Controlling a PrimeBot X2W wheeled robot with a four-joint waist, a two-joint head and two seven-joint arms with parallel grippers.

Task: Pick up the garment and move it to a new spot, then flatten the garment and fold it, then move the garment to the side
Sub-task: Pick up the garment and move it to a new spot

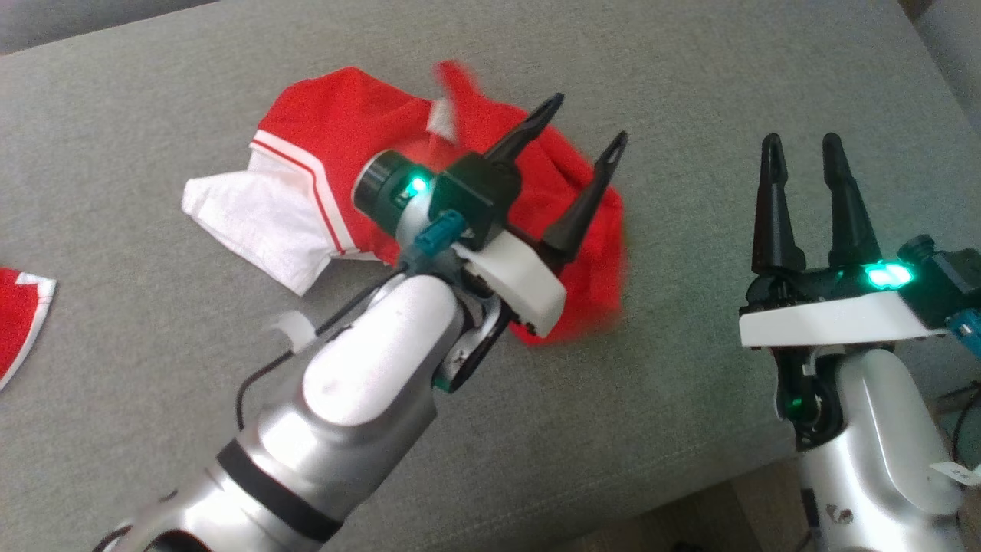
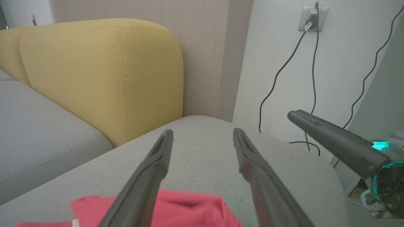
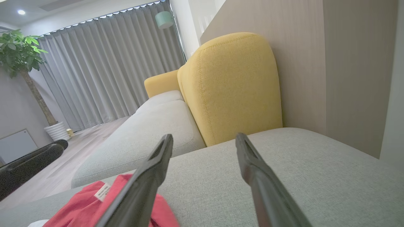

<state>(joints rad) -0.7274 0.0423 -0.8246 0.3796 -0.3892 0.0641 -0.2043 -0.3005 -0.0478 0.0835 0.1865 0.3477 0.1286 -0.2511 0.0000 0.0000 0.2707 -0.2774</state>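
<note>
The garment [image 1: 352, 153] is a red shirt with a white sleeve and white stripes, lying crumpled on the grey cushion. My left gripper [image 1: 586, 126] hovers over its right part, jaws wide apart and nothing between them. In the left wrist view a red fold of the garment [image 2: 189, 208] lies below the fingers. My right gripper [image 1: 803, 149] stands open to the right of the garment, over bare cushion. In the right wrist view the garment [image 3: 82, 201] with its small white label sits at the lower left.
A second red and white cloth [image 1: 23, 314] lies at the left edge. The grey sofa cushion [image 1: 690, 368] ends at the lower right. A yellow backrest [image 2: 110, 72] rises behind. Cables [image 2: 284, 69] hang on the wall to the right.
</note>
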